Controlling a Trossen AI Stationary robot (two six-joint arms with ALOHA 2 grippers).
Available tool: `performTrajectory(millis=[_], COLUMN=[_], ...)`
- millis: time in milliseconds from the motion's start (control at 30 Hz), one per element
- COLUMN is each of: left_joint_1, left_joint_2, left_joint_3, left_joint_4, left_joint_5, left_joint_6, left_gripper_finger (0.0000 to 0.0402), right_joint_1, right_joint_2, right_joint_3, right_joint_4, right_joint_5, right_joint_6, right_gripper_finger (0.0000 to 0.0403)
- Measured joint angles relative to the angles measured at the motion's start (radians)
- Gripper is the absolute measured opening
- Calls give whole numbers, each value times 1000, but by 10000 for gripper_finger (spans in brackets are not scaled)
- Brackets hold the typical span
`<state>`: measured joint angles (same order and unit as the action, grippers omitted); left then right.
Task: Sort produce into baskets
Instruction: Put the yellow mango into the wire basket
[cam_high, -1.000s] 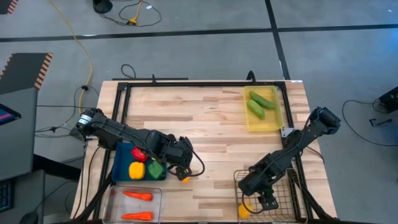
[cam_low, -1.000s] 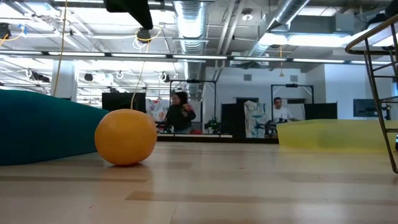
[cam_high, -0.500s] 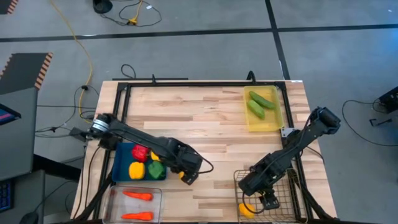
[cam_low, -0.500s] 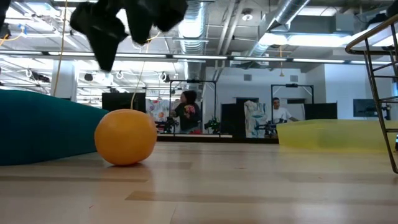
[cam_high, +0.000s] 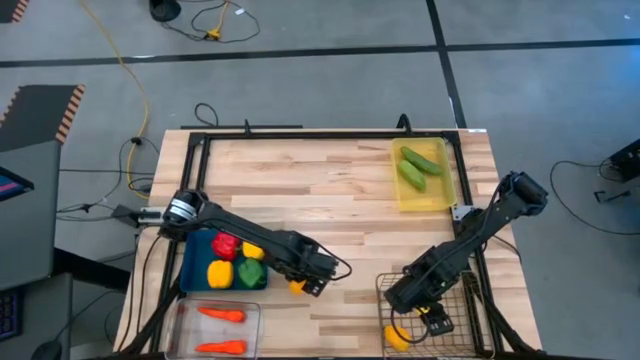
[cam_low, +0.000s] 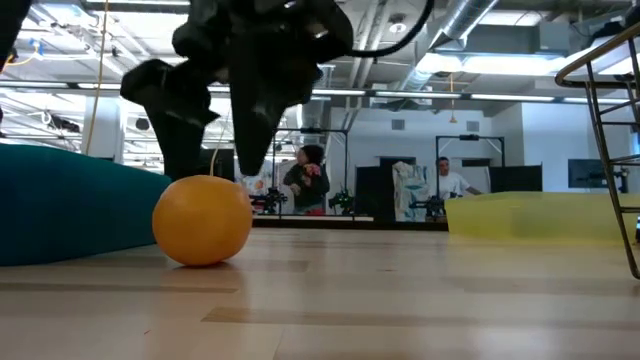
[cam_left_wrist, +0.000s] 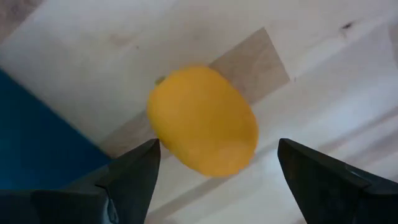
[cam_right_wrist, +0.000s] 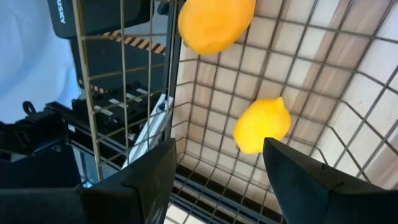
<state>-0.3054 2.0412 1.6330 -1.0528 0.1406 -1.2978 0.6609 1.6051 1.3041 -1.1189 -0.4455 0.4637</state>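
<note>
Orange fruit lies on the table between the left gripper's (cam_left_wrist: 214, 168) open fingers.

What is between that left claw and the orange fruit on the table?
Nothing visible. The left end effector hangs open right over the orange fruit, one finger on each side, beside the blue tray.

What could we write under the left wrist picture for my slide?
The left gripper hangs open over an orange fruit lying on the wooden table, beside the blue tray.

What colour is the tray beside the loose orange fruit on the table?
Blue tray, clearest in the high view, beside the orange fruit.
</note>
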Motion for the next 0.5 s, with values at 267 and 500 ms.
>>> performTrajectory(millis=[267,500], left_joint_1=[9,10], left_joint_2=[63,82], left_joint_3=[1,1], left_joint_4=[14,33], left_joint_5=[-4,-36], left_joint_6=[11,63], left_gripper_finger=[312,284], right_joint_1=[2,2], right_joint_2=[-15,-16], right_joint_3=[0,0], right_joint_4=[-5,-7], right_joint_5=[2,2], right_joint_6=[-1,-4], right_gripper_finger=[268,268])
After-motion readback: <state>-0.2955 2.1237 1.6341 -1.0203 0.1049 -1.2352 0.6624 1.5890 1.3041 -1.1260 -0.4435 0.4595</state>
